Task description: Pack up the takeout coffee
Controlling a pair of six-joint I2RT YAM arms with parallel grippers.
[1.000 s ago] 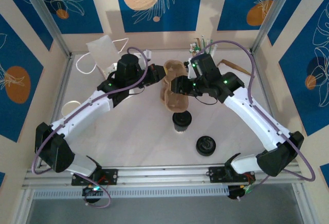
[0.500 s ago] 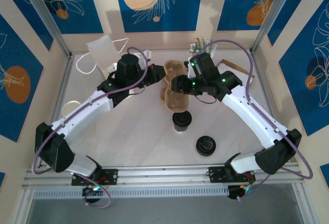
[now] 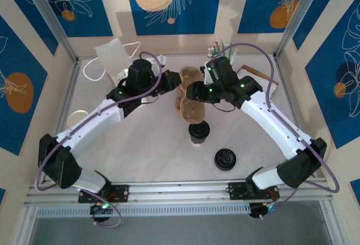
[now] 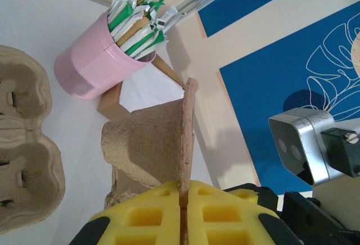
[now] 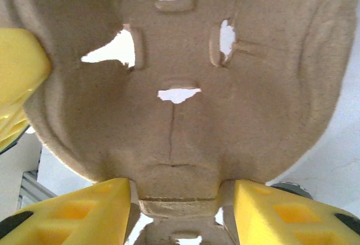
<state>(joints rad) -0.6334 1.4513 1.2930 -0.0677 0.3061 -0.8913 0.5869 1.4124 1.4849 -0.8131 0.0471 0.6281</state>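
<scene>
A cup carrier [image 3: 189,109] sits centrally, the takeout coffee [image 3: 198,133] just in front of it, a loose lid [image 3: 225,159] nearer and rightward, a paper bag [image 3: 111,54] behind left.

The back middle is crowded for me: the pulp carrier [image 3: 190,101] sits between the left gripper [image 4: 181,191], pinched on its edge, and the right gripper [image 5: 181,205], whose fingers straddle it, so nothing passes between the two wrists. Just in front of the carrier stands the takeout coffee [image 3: 198,131], with a loose black lid [image 3: 225,159] near it, toward the front right. The pink cup of straws [image 4: 95,65] and the white paper bag [image 3: 112,54] block the back edge. I see bare table [image 3: 140,149] at front centre-left, inside the left arm.
</scene>
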